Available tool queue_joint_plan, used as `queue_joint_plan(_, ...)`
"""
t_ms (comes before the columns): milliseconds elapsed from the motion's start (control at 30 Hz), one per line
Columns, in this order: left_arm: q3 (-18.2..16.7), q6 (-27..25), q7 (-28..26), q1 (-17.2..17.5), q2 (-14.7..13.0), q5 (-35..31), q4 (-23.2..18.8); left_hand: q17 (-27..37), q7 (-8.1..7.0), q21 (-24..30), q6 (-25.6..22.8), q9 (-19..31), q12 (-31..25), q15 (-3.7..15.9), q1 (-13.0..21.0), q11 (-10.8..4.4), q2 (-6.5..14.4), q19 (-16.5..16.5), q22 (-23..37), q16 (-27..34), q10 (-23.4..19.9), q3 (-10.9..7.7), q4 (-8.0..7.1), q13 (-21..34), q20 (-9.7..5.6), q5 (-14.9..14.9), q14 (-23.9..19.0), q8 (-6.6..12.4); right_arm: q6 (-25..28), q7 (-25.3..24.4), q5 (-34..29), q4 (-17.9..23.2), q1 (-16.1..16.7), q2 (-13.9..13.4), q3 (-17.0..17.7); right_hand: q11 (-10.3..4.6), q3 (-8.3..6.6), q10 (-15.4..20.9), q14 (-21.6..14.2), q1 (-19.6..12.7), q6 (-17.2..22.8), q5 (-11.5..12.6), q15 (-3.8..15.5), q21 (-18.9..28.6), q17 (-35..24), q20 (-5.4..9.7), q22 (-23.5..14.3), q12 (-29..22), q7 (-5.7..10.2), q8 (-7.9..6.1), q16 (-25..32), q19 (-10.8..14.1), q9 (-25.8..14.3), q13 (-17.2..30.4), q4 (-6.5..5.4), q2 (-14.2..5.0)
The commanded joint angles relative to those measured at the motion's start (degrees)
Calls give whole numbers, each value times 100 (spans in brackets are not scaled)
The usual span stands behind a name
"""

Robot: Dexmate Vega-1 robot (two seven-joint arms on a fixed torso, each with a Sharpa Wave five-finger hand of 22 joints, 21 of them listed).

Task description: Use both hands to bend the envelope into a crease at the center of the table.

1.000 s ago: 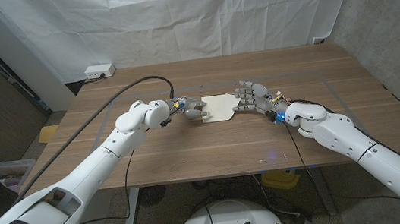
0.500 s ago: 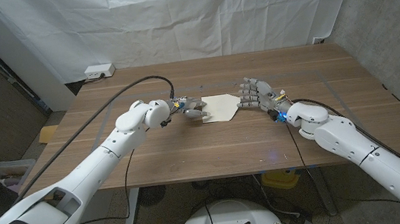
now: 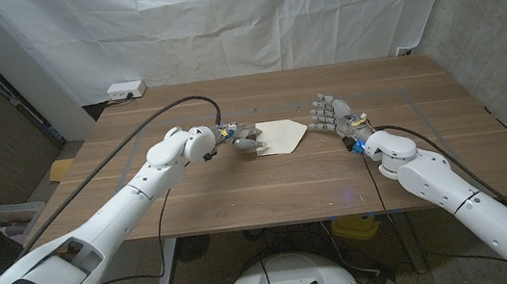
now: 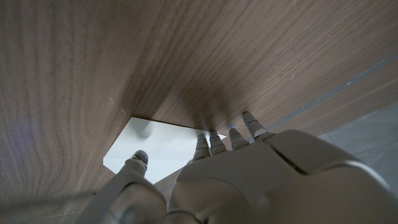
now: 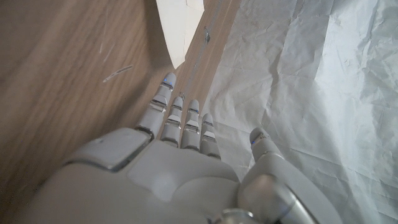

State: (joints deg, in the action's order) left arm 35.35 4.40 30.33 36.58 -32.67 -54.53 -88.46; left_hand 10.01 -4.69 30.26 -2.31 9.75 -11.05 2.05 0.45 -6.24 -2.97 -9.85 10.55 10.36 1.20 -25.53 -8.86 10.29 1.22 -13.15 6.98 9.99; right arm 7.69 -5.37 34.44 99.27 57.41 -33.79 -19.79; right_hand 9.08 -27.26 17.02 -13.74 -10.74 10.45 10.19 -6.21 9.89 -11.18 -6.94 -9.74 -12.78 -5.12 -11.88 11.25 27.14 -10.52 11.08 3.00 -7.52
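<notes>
A cream envelope [image 3: 282, 136] lies near the middle of the wooden table [image 3: 270, 193], its pointed end toward my right. My left hand [image 3: 245, 139] is curled over its left end; in the left wrist view the fingertips [image 4: 204, 143] and thumb sit on the white envelope [image 4: 161, 144], holding it down. To the right of the point, my right hand [image 3: 332, 113] stands a short gap away, fingers spread and holding nothing. In the right wrist view the right hand [image 5: 180, 155] reaches toward the envelope's tip [image 5: 180, 28] without touching it.
A white box [image 3: 126, 90] sits at the table's back left corner. A black cable [image 3: 150, 126] arcs over my left arm. A white cloth backdrop [image 3: 248, 17] hangs behind the table.
My right hand has drawn off the envelope's right end, moving right and slightly back and uncovering its point. The left hand and envelope have stayed put.
</notes>
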Motion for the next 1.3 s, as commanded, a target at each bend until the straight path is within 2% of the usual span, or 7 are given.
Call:
queue_joint_plan(33,5,-25,21,5,19,-10,7,8,-37,-14,9,28,-25,79,-10,-18,53,-519,26,22,32,32,0,26,-49,-27,10,25,325,-171,1,102,19,-27,37,-10,35,44,11,2,76,-8,-23,30,-17,23,-13,-28,-19,-40,30,5,-28,5,4,3)
queue_joint_plan(200,20,-12,2,-16,34,-18,39,7,-42,-19,23,28,-26,78,-7,-14,58,-517,26,21,33,42,0,26,-51,-31,10,23,573,240,288,-33,-120,-33,-22,36,60,36,-5,69,75,-5,-121,127,-23,-17,-12,-1,-121,-10,35,209,-28,6,-45,15)
queue_joint_plan(333,34,-2,2,-36,41,-28,64,7,-44,-23,30,28,-28,76,-6,-16,63,-518,26,20,32,51,0,27,-47,-34,10,24,508,529,447,-208,-185,34,-40,230,68,158,-129,121,203,7,-223,199,-13,-48,-6,-22,-330,-22,62,447,-28,7,-86,26)
queue_joint_plan(567,38,8,-10,-56,51,-18,111,7,-45,-31,50,28,-27,75,-2,-23,71,-518,27,21,38,65,0,27,-60,-39,7,22,313,841,613,-486,-252,163,-42,286,42,300,-253,124,295,19,-253,217,6,8,1,-51,-542,-15,73,594,-28,8,-95,23)
queue_joint_plan(933,63,72,-46,-118,76,19,225,6,-56,-38,62,27,-27,82,2,-31,81,-511,27,18,46,84,1,27,-83,-46,12,25,172,1402,892,-857,-409,305,-76,296,13,431,-404,138,397,19,-187,230,16,125,9,-69,-651,-2,81,789,-29,10,-119,16)
queue_joint_plan(1133,96,109,-52,-165,95,18,289,5,-57,-39,68,27,-27,82,5,-33,86,-501,27,18,51,93,2,27,-89,-50,8,26,-137,1108,735,-805,-281,410,-30,177,-13,202,-309,133,284,20,-165,169,26,120,9,53,-610,80,2,766,-30,10,-118,34)
queue_joint_plan(1300,96,116,-92,-187,106,18,318,5,-62,-41,75,27,-26,88,7,-37,91,-494,27,19,56,101,3,27,-97,-53,5,27,61,1238,797,-766,-349,294,-55,271,-29,400,-537,135,422,18,-190,239,34,109,7,-3,-656,44,55,1095,-31,10,-107,71)
